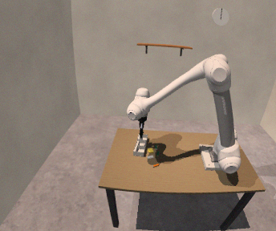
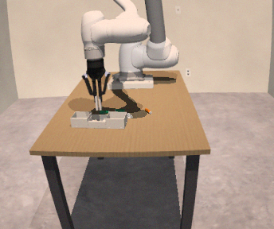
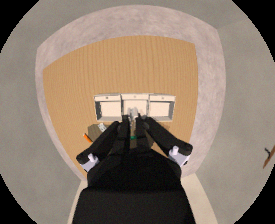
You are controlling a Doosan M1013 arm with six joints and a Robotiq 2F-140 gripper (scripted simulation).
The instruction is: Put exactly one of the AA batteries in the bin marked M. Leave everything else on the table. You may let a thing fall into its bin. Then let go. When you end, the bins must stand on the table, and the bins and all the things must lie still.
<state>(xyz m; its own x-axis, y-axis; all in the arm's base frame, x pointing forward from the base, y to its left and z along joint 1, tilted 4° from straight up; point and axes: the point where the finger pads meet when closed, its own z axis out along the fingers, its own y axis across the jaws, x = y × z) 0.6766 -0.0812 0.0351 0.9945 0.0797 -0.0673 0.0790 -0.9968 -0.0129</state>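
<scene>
White three-compartment bin row [image 2: 99, 121] stands on wooden table [image 2: 163, 135]. Gripper [image 2: 98, 106] hangs over middle compartment, fingers nearly closed; whether battery sits between them: cannot tell. Bin letters unreadable. Small items [image 1: 152, 157] lie just beside bins, battery not identifiable among them. Judgement: delivery near end; release and retreat remain.

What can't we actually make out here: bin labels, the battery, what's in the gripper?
- Bin marks: the bin row is too small in every view to read any letter.
- Gripper contents: fingers nearly closed over the middle bin; whether a battery sits between them is too small to tell, and the gripper body blocks the wrist view.
- Items behind the bins: small blobs; only an orange piece stands out.
</scene>
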